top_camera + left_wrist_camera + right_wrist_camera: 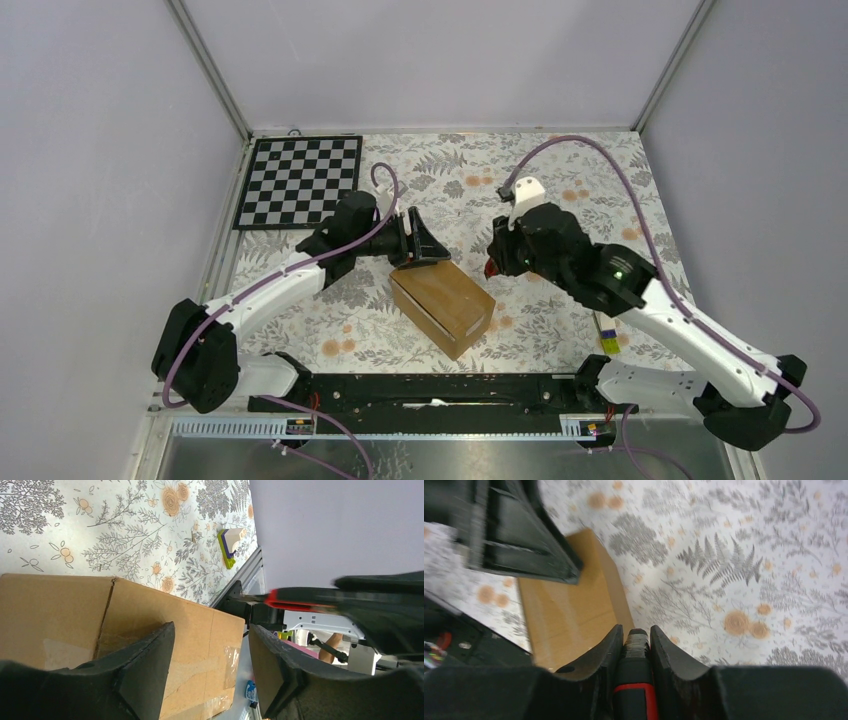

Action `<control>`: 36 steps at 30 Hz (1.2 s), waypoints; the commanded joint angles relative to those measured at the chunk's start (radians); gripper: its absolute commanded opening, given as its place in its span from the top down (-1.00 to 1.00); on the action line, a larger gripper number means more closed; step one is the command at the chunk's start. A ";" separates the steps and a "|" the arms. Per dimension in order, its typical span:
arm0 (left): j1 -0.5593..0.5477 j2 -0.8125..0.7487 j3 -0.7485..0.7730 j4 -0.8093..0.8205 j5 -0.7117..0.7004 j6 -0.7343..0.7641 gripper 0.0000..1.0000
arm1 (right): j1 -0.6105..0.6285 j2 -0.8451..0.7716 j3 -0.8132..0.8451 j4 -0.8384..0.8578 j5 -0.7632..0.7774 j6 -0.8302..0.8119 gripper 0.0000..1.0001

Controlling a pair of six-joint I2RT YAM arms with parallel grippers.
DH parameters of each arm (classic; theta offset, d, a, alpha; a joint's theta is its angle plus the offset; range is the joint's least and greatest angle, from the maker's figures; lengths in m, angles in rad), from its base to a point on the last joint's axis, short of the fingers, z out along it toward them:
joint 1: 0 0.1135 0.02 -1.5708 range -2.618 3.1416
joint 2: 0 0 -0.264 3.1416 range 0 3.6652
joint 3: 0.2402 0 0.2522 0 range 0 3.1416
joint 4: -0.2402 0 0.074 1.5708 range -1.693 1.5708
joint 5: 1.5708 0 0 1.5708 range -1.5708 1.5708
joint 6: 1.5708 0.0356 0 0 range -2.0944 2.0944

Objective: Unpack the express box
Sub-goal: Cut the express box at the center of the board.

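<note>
The express box [443, 305], a brown taped carton, lies at the table's middle, turned at an angle. My left gripper [418, 243] is open at the box's far corner. In the left wrist view the box [60, 615] has one finger [150, 665] over its top and the other finger [272, 672] past its edge, with a gap either side. To the right of the box hangs my right gripper [492, 262], shut on a black, red-banded cutter [636, 680] whose taped tip pokes out between the fingertips [636, 634]. It hovers just off the box's [569, 615] right edge.
A checkerboard [300, 182] lies at the far left. A small purple, green and white block [608, 340] sits near the right arm, also in the left wrist view [231, 545]. Grey walls close in three sides. A black rail [440, 390] runs along the front.
</note>
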 commanded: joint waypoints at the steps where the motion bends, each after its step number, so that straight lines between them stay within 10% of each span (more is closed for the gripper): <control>1: 0.007 -0.015 0.084 -0.010 0.042 0.030 -0.25 | 0.009 -0.045 0.115 0.068 -0.090 -0.030 1.00; 18: 0.184 -0.144 -0.030 0.035 0.198 -0.087 -0.32 | 0.170 0.019 -0.030 0.566 -0.160 -0.025 1.00; 36: 0.217 -0.174 -0.180 0.141 0.278 -0.119 -0.34 | 0.341 0.102 -0.116 0.671 0.064 -0.113 1.00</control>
